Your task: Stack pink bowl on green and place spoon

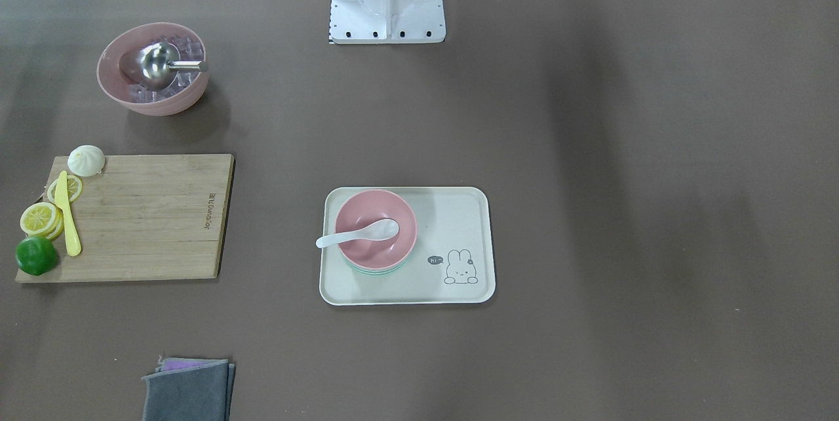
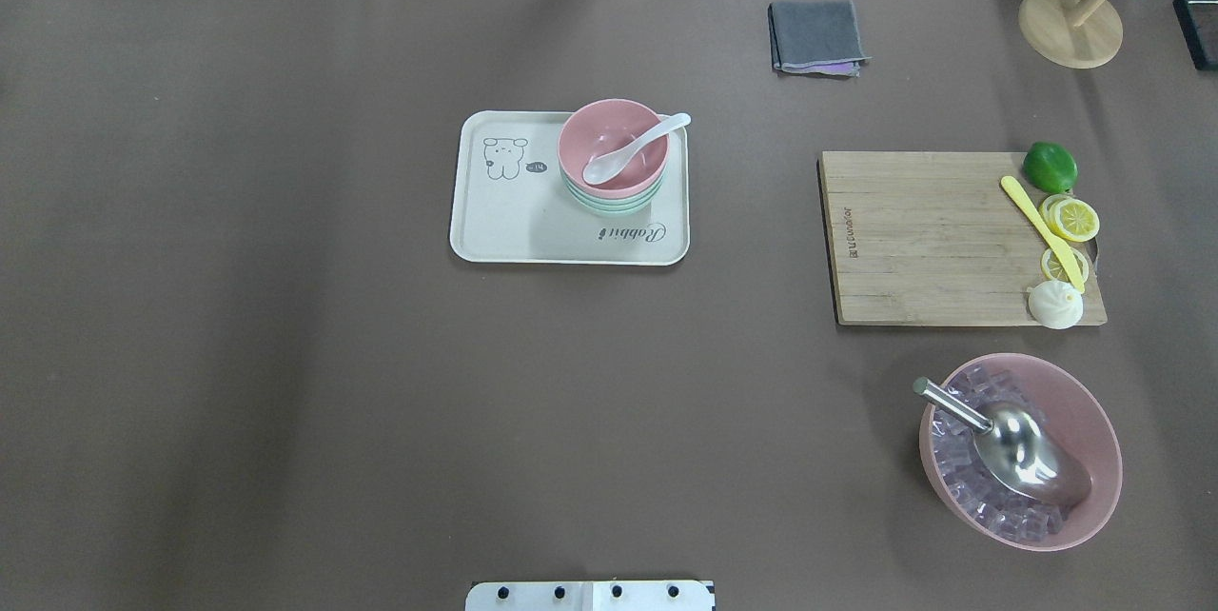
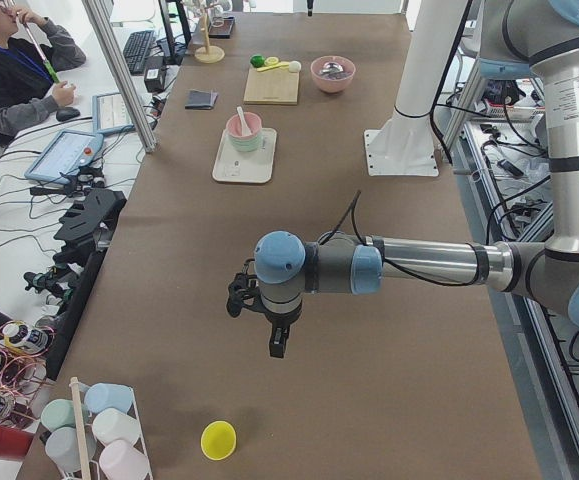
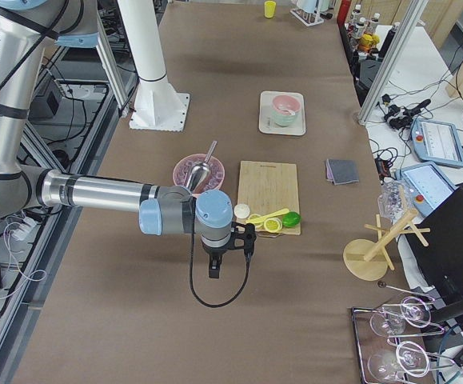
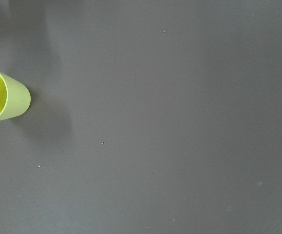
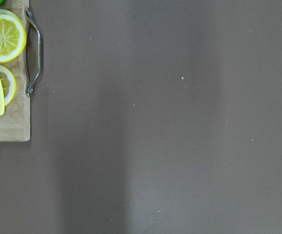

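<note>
The pink bowl (image 1: 367, 211) sits nested on the green bowl (image 1: 377, 270), whose rim shows just under it, on the cream rabbit tray (image 1: 459, 211). The white spoon (image 1: 357, 235) lies in the pink bowl with its handle over the rim. The stack also shows in the overhead view (image 2: 595, 135). My left gripper (image 3: 279, 345) hangs above bare table far from the tray. My right gripper (image 4: 213, 268) hangs near the cutting board's end. Both show only in the side views, so I cannot tell whether they are open or shut.
A wooden cutting board (image 2: 933, 240) holds a lime, lemon slices, a yellow knife and a white bun. A larger pink bowl (image 2: 1085, 402) holds ice cubes and a metal scoop. A grey cloth (image 2: 816, 35) lies beyond the tray. A yellow cup (image 5: 2, 100) stands near my left gripper.
</note>
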Robot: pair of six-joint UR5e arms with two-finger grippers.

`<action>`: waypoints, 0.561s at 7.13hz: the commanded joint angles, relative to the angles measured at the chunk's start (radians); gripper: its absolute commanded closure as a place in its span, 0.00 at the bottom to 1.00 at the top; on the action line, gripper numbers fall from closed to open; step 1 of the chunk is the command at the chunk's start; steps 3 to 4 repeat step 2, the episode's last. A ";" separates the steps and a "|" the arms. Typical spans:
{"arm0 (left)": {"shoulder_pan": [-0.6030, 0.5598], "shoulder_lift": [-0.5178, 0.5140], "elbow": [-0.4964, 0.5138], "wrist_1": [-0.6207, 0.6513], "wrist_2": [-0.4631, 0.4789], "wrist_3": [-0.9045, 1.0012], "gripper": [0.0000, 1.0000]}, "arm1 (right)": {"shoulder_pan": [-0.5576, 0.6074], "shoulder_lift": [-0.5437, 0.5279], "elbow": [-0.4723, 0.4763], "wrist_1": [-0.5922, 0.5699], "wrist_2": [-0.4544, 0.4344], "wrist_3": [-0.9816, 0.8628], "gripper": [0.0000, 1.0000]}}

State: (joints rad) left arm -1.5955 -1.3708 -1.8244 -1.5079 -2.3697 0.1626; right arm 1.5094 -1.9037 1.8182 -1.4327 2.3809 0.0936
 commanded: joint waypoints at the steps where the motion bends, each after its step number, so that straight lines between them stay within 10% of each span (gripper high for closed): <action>1: 0.000 -0.001 0.000 0.000 0.000 0.000 0.02 | 0.000 0.000 -0.002 0.000 -0.002 0.000 0.00; 4: 0.000 -0.001 0.000 0.000 0.001 0.000 0.02 | 0.000 0.000 0.000 0.000 0.000 0.000 0.00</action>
